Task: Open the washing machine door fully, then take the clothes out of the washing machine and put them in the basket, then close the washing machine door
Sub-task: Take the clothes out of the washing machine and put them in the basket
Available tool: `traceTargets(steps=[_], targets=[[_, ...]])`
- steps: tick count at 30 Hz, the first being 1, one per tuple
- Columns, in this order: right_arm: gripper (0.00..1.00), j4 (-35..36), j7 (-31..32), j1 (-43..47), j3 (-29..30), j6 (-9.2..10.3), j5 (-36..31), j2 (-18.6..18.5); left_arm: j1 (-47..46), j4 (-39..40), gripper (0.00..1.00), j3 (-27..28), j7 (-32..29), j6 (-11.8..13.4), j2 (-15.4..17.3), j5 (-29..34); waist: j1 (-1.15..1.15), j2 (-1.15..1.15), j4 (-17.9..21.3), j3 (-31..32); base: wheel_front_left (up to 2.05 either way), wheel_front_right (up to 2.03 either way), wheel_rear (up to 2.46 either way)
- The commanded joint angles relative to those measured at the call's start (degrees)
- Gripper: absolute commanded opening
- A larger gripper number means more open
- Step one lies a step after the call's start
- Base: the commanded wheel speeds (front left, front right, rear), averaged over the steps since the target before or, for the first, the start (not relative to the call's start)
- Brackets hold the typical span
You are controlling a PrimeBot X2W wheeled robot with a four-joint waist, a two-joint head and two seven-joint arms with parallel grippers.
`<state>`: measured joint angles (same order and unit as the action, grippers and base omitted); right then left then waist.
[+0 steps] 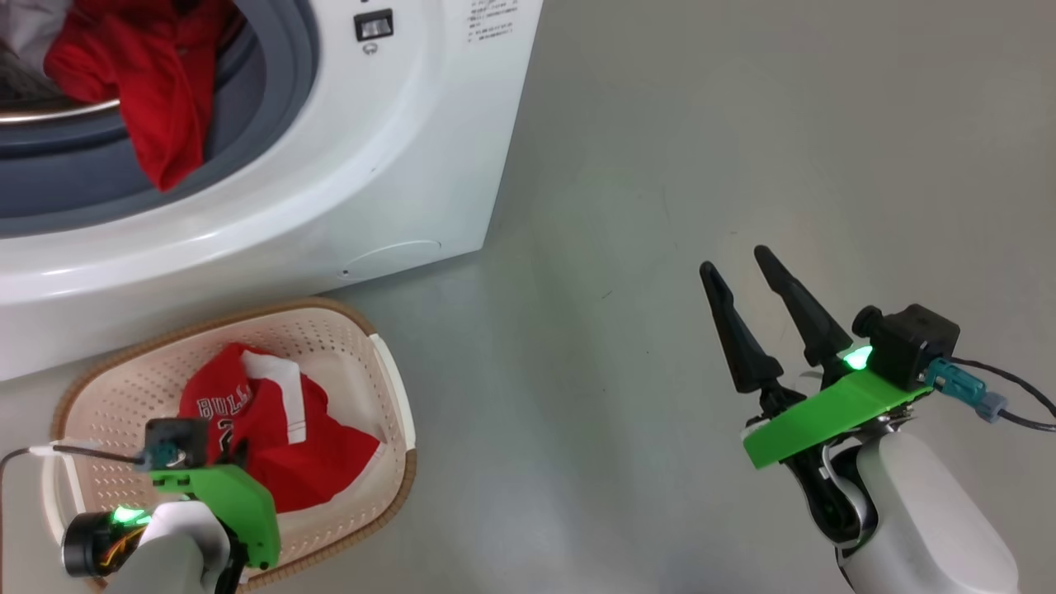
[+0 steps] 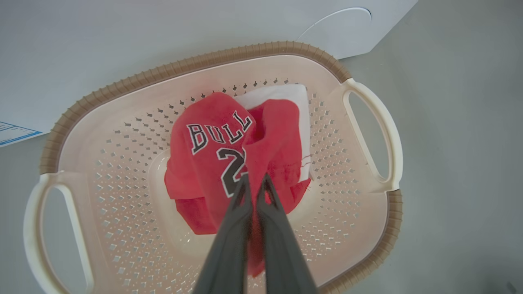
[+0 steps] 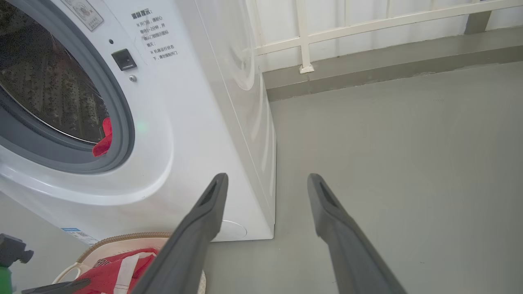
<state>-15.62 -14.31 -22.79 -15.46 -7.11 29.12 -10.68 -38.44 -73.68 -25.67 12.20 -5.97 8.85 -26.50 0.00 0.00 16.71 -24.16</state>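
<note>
The white washing machine [image 1: 396,165] stands open at the upper left, and its door is out of view. Red clothes [image 1: 157,91] hang over the grey rubber ring, with a grey piece [image 1: 33,25] behind them. The cream basket [image 1: 388,396] sits on the floor in front of the machine. A red jersey [image 2: 212,155] with black-and-white lettering lies in it. My left gripper [image 2: 255,179] is over the basket [image 2: 204,61], shut on a raised fold of that jersey. My right gripper [image 1: 735,259] hovers open over bare floor to the right, holding nothing.
Grey floor [image 1: 660,165] stretches to the right of the machine. In the right wrist view a white railing [image 3: 367,24] and a low kerb [image 3: 388,65] run along the back. The basket's white handle [image 2: 380,122] lies on the side towards the right arm.
</note>
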Motion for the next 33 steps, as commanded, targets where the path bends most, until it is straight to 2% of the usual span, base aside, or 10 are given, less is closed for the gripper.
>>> traceTargets(steps=[1,2,3,4,23,28,33], targets=[[1.00,1.5,-0.7,-0.8,-0.5,-0.37,-0.3,0.3,-1.4,0.1,0.33,0.8,-0.2,-0.7,1.3,-0.5,0.00,0.00,0.0,-0.6,0.00,0.00,0.00],[1.00,1.4,-0.7,-0.8,-0.5,-0.37,-0.4,0.4,-1.4,0.1,0.65,0.6,-0.5,-0.8,1.1,-0.5,0.00,0.00,-0.1,-0.7,0.00,0.00,0.00],[1.00,1.4,-0.7,-0.8,-0.5,-0.37,-0.4,0.4,-1.4,0.1,0.65,0.6,-0.5,-0.8,1.1,-0.5,0.00,0.00,-0.1,-0.7,0.00,0.00,0.00],[1.00,1.4,-0.7,-0.9,-0.5,-0.37,-0.4,0.4,-1.4,0.1,1.00,0.4,-0.6,-0.9,1.0,-0.6,0.00,0.00,-0.1,-0.7,0.00,0.00,0.00],[1.00,0.2,-0.7,-0.7,-0.9,-0.37,-0.1,0.5,0.8,1.5,1.00,-2.2,2.3,-1.5,-1.2,-2.2,0.00,0.00,-4.1,3.3,0.00,0.00,0.00],[1.00,-0.1,-0.7,-0.2,-1.0,-0.37,0.1,0.4,1.5,4.0,1.00,-3.4,2.7,-1.5,-0.3,-1.4,0.00,0.00,-5.2,5.2,0.00,0.00,0.00],[1.00,-0.5,-0.7,0.5,-0.9,-0.37,0.3,0.2,3.3,10.0,1.00,-2.0,2.8,-1.2,1.6,-0.8,0.00,0.00,-6.5,7.4,0.00,0.00,0.00]])
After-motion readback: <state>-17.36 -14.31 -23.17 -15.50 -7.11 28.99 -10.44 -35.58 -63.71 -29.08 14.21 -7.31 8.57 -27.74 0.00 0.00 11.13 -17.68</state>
